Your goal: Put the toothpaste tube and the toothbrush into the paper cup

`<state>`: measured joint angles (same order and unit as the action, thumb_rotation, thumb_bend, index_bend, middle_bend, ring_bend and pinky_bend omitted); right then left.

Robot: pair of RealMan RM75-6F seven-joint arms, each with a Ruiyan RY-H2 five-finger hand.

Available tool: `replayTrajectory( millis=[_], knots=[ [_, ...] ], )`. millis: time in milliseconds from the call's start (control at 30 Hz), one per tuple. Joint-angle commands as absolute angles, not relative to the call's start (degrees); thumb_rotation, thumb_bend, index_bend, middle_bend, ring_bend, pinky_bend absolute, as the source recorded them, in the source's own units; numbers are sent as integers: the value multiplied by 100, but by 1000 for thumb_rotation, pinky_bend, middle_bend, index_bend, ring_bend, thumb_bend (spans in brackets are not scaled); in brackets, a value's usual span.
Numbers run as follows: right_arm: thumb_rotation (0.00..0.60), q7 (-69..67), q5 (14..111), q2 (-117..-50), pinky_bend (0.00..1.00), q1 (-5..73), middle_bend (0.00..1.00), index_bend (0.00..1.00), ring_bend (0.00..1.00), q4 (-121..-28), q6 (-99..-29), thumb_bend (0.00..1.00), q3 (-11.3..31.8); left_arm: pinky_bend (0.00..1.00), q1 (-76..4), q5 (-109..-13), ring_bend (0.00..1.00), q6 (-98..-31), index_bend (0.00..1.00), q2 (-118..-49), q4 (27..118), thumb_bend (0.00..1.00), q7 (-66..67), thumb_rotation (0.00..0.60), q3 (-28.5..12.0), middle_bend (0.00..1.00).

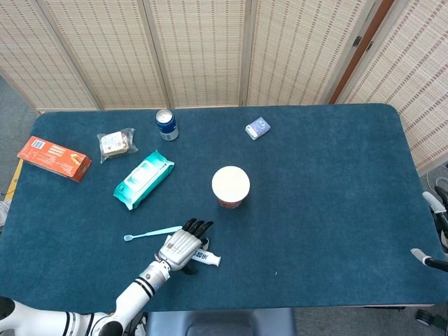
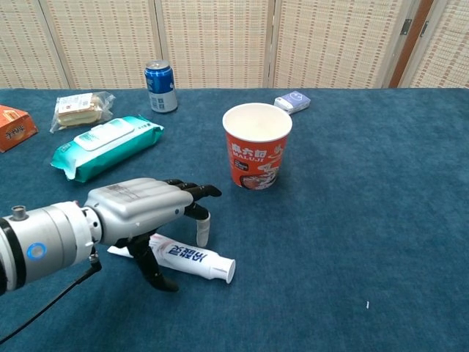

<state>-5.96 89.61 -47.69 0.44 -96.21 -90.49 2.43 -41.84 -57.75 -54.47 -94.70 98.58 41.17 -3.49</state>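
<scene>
Toothpaste tube (image 2: pixel 187 259) lies flat near the front edge of the blue cloth surface (image 1: pixel 329 182), left of centre, its white cap end pointing right, not toward the paper cup (image 2: pixel 256 144), which stands upright and open a little way behind it, near the middle of the surface. The left hand (image 2: pixel 139 207) hangs directly over the tail end of the tube: its fingers (image 2: pixel 192 192) reach forward, slightly apart and bent downward, one pale fingertip dropping to the surface just behind the tube, while the thumb comes down at the tube's front side. The hand straddles the tube but whether it is pressing on it cannot be told. The toothbrush (image 1: pixel 150 233), thin and light blue, lies just beyond the hand, toward the left edge. The right hand (image 1: pixel 435 234) sits at the far right edge, mostly cut off, so the state of its fingers cannot be told. The tube is probably light and soft, with a slick skin that gives when squeezed, so a hold across its firmer middle, or near the stiff cap shoulder, seems safer than pinching the flat tail. The cup looks light and easy to tip, so the tube likely needs lowering in cap end down.
</scene>
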Motion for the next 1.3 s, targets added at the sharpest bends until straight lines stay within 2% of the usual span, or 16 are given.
replayTrajectory(
  millis=[33,400,733,1033,1200,1300],
  knots=[
    [600,-618,8973,-4743,47,24,0,68,0,-9625,-9079,0,245,0,-4240,-5744,0,-5428,382,-9502,9814,18,4125,600,-348,0],
    [600,-718,8931,-4734,47,-24,0,68,0,-9556,-9090,0,243,0,-4450,-5664,0,-5472,393,-9682,9601,216,4199,600,-346,0],
    [600,-776,8915,-4721,47,-49,0,68,0,-9515,-9098,0,250,0,-4589,-5525,0,-5512,403,-9762,9477,273,4319,600,-313,0],
    [600,-806,8900,-4737,47,-33,0,68,0,-9478,-9041,0,253,0,-4676,-5390,0,-5520,416,-9796,9420,274,4372,600,-264,0],
    [600,-824,8897,-4743,47,-32,0,68,0,-9459,-9030,0,256,0,-4687,-5363,0,-5577,460,-9835,9394,277,4321,600,-273,0],
    [600,-835,8894,-4752,47,-31,0,68,0,-9445,-9015,0,253,0,-4679,-5377,0,-5635,519,-9872,9375,298,4290,600,-272,0]
  ],
)
